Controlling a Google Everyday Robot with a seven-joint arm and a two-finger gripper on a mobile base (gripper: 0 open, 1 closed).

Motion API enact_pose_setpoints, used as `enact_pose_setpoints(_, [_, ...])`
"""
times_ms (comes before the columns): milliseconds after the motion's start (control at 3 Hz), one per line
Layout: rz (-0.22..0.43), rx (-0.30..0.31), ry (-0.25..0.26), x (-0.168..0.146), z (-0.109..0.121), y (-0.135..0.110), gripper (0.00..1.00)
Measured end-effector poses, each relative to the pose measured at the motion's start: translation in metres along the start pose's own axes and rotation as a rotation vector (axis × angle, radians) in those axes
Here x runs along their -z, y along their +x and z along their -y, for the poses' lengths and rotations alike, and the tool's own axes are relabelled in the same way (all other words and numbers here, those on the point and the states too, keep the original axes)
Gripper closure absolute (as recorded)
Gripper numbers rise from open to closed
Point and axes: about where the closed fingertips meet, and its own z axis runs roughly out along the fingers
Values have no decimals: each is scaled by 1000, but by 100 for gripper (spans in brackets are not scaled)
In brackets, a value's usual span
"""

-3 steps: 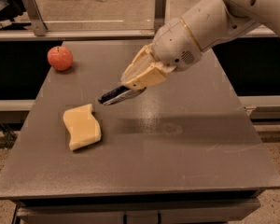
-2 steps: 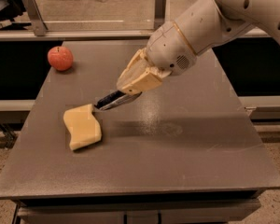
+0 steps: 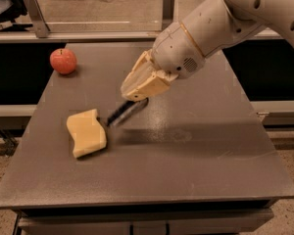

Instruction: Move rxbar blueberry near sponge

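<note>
A red apple (image 3: 63,61) sits at the bench's (image 3: 210,170) 10 o'clock corner. The pale yellow sponge (image 3: 86,133) lies toward 8 o'clock. Just beside the sponge, at its 2 o'clock, the rxbar blueberry (image 3: 124,113) slants down, its low end near the sponge's corner. The gripper (image 3: 137,97) hangs mid-bench, its cream fingers (image 3: 148,84) letting go of the bar's upper end.
</note>
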Motion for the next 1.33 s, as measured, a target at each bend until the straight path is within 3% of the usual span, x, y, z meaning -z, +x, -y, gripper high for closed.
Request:
enact_pose_setpoints(333, [0,3,-2,-1,0,-2,4])
enact_pose_setpoints(1000, [0,4,-3,-2,-1,-2,0])
enact_pose_setpoints(1333, [-118,-122,33,26,-8,43,0])
